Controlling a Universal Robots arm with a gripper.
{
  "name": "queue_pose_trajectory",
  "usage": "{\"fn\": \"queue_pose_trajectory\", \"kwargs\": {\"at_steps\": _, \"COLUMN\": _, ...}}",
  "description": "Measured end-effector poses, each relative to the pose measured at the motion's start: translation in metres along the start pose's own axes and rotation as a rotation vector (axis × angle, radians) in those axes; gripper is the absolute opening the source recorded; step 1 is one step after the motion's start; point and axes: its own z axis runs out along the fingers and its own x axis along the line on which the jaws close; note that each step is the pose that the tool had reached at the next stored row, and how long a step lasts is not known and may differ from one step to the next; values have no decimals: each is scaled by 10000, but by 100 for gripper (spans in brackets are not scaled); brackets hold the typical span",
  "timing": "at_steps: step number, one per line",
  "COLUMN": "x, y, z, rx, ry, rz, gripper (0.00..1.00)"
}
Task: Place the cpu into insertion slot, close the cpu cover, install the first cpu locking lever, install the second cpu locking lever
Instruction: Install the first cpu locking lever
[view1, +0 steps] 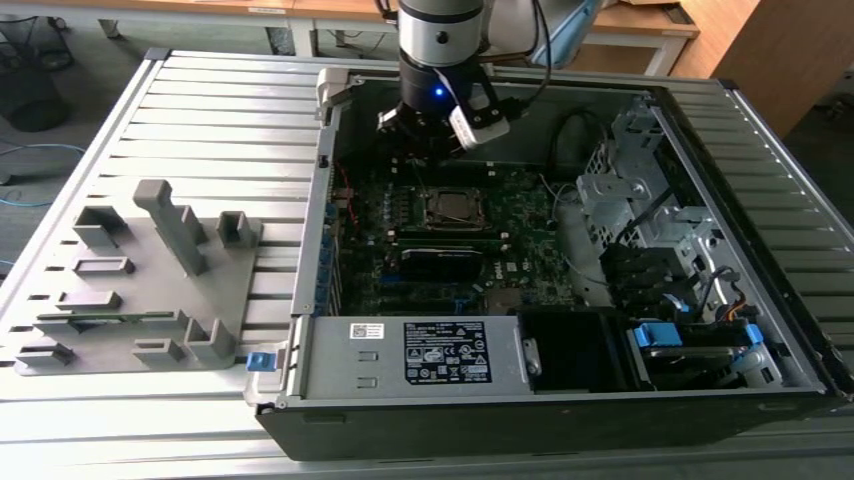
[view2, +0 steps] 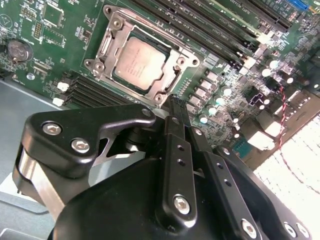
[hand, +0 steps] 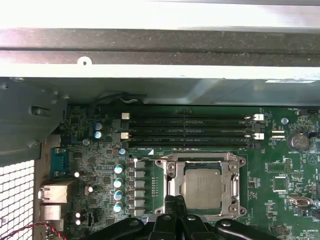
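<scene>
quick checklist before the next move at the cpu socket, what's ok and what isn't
1. cpu lying flat in the insertion slot: ok.
2. cpu cover lowered around the chip: ok.
3. Cover locked down: cannot tell.
4. claw shut and carrying nothing: ok.
5. Claw tip at the socket's edge, touching it or just above: cannot tell.

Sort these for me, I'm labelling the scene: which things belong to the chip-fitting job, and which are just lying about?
Job: chip; metal cover framing it; gripper at the cover's edge.

Lying about: memory slots; coin battery; power supply box; grey rack outside the case.
</scene>
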Motion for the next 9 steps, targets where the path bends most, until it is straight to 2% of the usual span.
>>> {"fn": "queue_pose_trajectory", "kwargs": {"at_steps": 9, "x": 109, "y": -2, "z": 1, "rx": -1, "ry": -3, "rz": 0, "gripper": 10}}
